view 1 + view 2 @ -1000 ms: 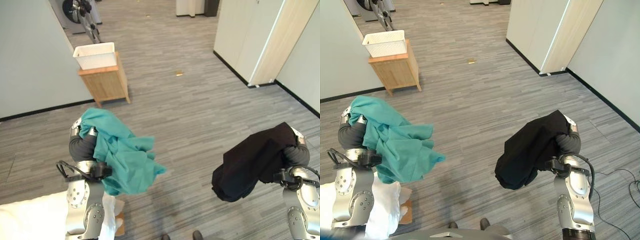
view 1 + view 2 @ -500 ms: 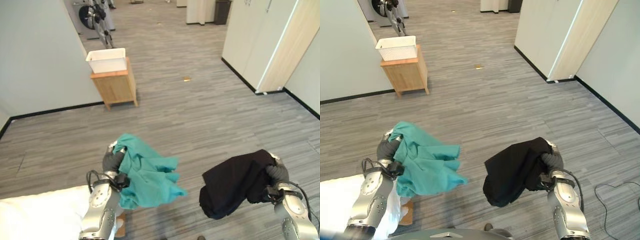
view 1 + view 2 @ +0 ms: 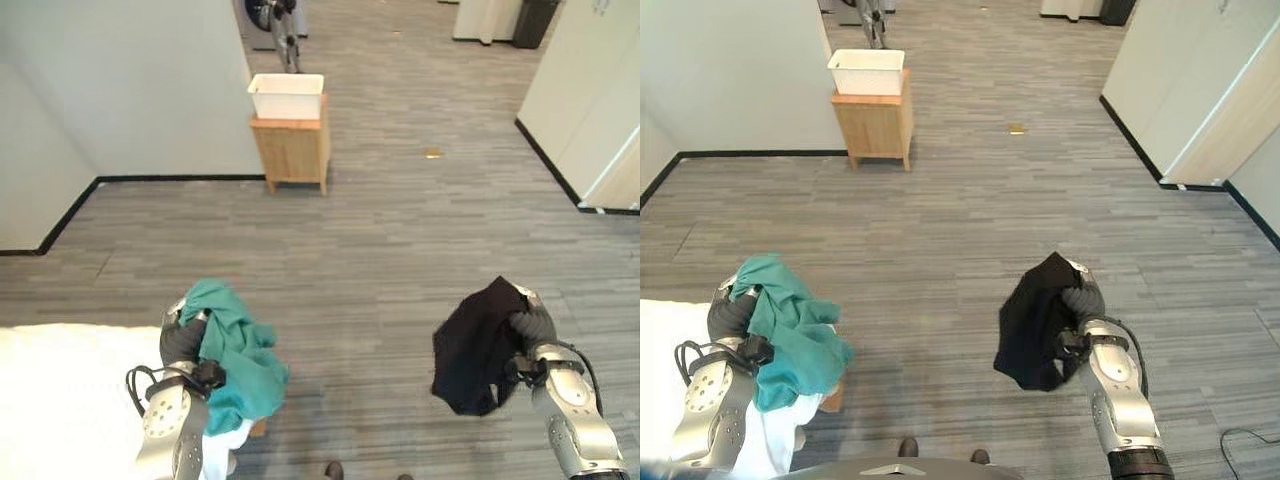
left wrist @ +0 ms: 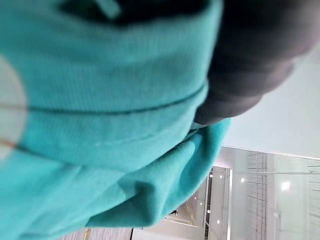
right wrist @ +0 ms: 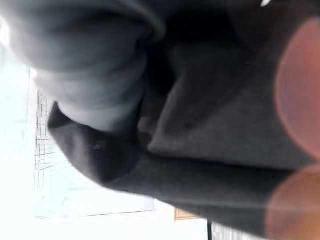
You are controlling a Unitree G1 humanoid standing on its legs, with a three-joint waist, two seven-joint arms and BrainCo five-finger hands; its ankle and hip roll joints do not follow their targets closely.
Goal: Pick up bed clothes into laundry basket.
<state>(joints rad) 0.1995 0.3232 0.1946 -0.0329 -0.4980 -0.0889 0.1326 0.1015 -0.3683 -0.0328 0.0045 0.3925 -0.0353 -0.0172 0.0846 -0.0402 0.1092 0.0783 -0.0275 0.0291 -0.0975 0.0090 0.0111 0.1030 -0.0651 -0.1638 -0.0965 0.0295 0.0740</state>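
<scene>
Carrying step: a teal cotton garment [image 3: 235, 355] drapes the left hand [image 3: 181, 338], a black cloth [image 3: 472, 345] the right hand [image 3: 530, 322], grips hidden. Next, walk to the white plastic laundry basket [image 3: 286, 96].

Wooden cabinet [image 3: 294, 152] against the wall; small yellow scrap [image 3: 432, 153] on grey plank floor [image 3: 400, 250]

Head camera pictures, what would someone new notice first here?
Two bundles of cloth: a teal garment draped over the left hand by the white bed, and a black garment hanging off the right hand. Far across the grey floor, a white basket sits on a wooden cabinet.
</scene>
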